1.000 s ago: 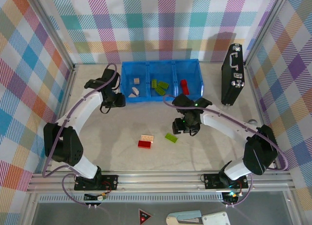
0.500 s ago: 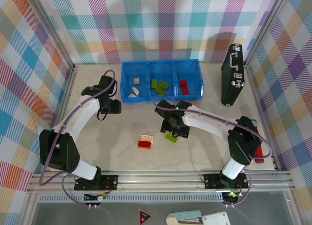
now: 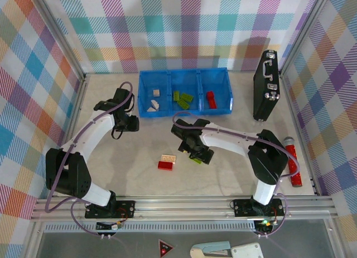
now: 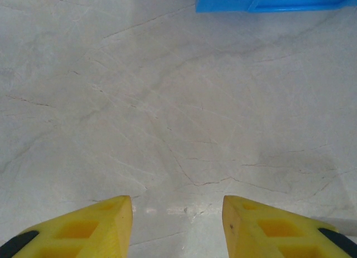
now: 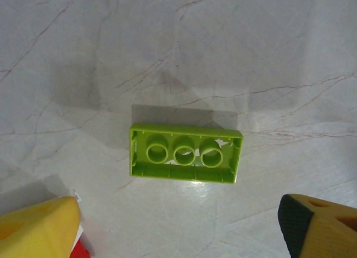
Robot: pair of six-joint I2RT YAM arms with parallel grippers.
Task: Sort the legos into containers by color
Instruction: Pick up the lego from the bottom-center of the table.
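The lime green lego (image 5: 186, 153), upturned on the surface well short of the blue tray (image 3: 184, 75), was framed just ahead of the right jaws, spread wide and empty, its long axis lined up from jaw to jaw; the left jaws, part-open and empty, were farther off.

The far edge of the table (image 3: 128, 168) is taken up by the tray (image 3: 140, 93), and the far right corner is closed off by an upright black case (image 3: 266, 85). The middle is crossed by the right arm (image 3: 234, 142), which reaches from its base to the green brick (image 5: 186, 153). Bare table is left all round that brick, between the wide-set fingers of the right gripper (image 5: 178, 210). Just to its left, passage is narrowed by a red brick (image 3: 165, 165) and a cream brick (image 3: 168, 157) lying side by side. The right wall is lined by a red cylinder (image 3: 292, 163). Ahead of the left gripper (image 4: 177, 202), bare table is seen up to the tray's corner.
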